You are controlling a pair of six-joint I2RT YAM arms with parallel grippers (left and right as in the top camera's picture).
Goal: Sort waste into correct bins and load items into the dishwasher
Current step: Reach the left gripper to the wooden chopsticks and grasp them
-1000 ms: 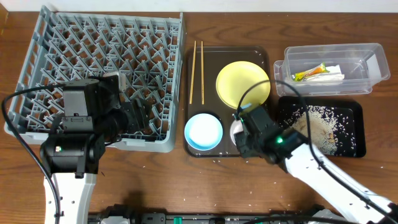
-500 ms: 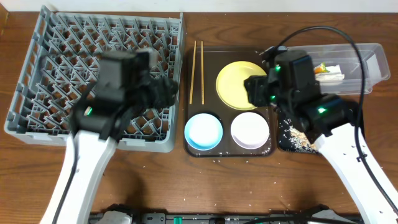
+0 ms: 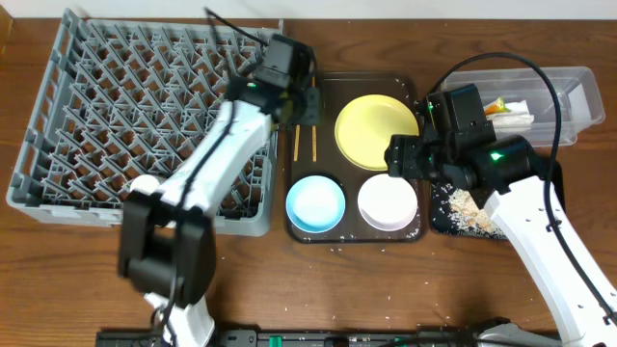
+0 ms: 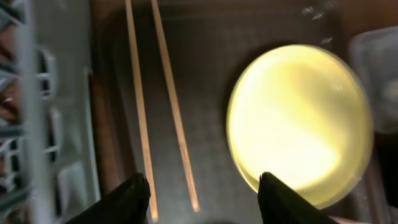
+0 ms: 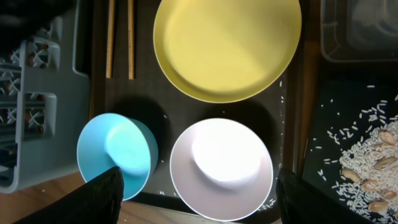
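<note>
chopsticks (image 4: 175,112) lie side by side at 10 o'clock on the brown tray (image 3: 323,106), yellow plate (image 4: 298,124) at 1, blue bowl (image 5: 115,155) at 7, white bowl (image 5: 221,168) at 5. left fingers (image 4: 134,196) hang spread wide and empty above the chopsticks. right fingers (image 5: 102,199) gape empty over both bowls. rack (image 3: 145,116) sits at 9 o'clock on the bench (image 3: 251,280). crumbs (image 5: 373,180) lie in the black tray (image 5: 339,124) at 3.

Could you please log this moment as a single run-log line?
left tool open over chopsticks | right tool open above white bowl | yellow plate on brown tray
</note>
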